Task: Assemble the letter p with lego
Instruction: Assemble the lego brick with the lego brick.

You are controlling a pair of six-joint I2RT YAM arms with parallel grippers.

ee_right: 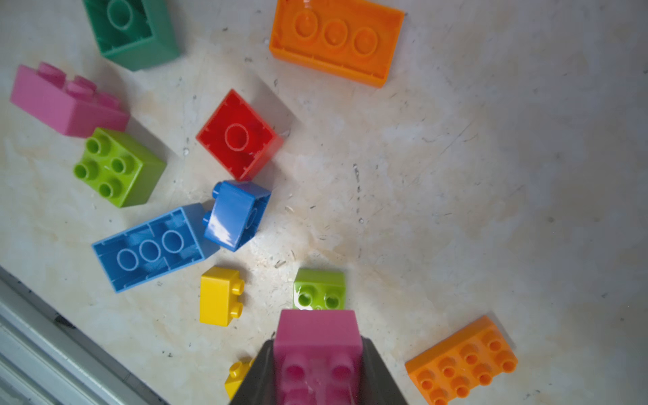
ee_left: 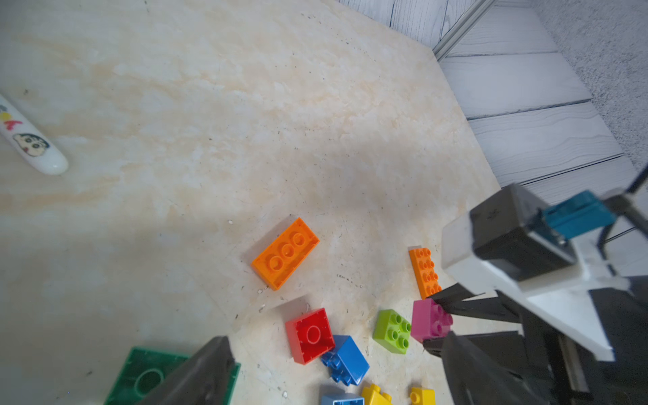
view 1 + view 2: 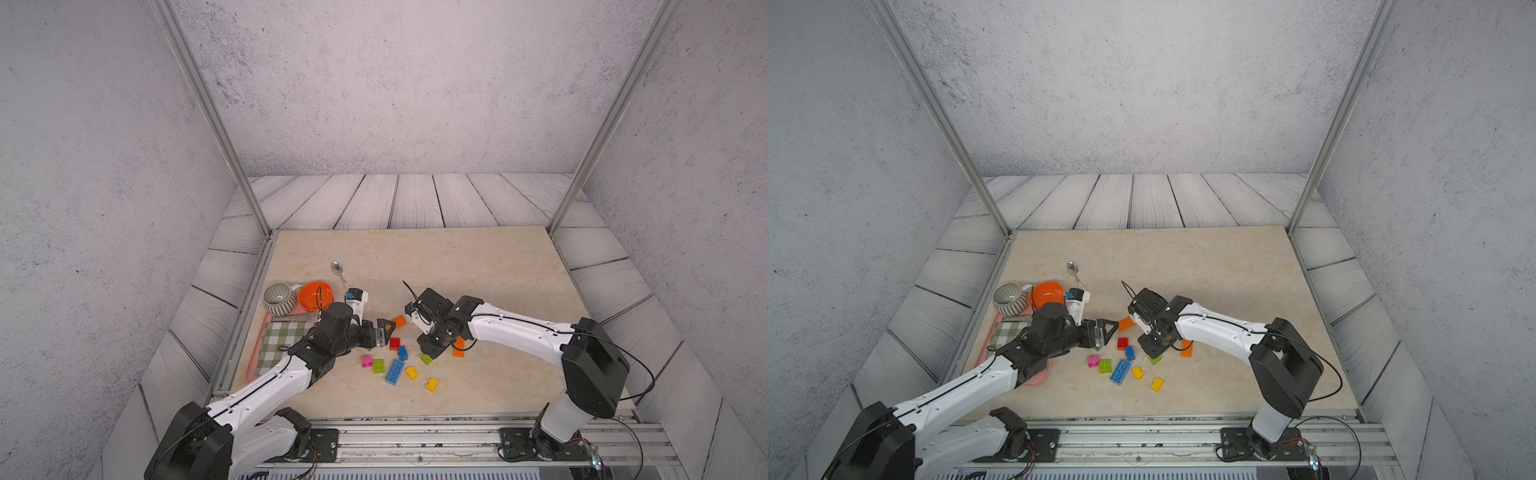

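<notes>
Clamped on pink brick (image 1: 317, 333): right gripper (image 1: 317, 354). Spread wide, empty, at 9 o'clock of red brick (image 3: 395, 343): left gripper (image 3: 383, 333).

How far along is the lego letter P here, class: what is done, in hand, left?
Done: nothing joined; the red brick, long blue brick and others lie loose on the table. In hand: the right gripper grips a pink brick just by a lime brick; the left gripper hangs open by the green brick. Left: the whole P.

Lego bricks (image 3: 394, 371) lie right of the tray (image 3: 250, 369)
</notes>
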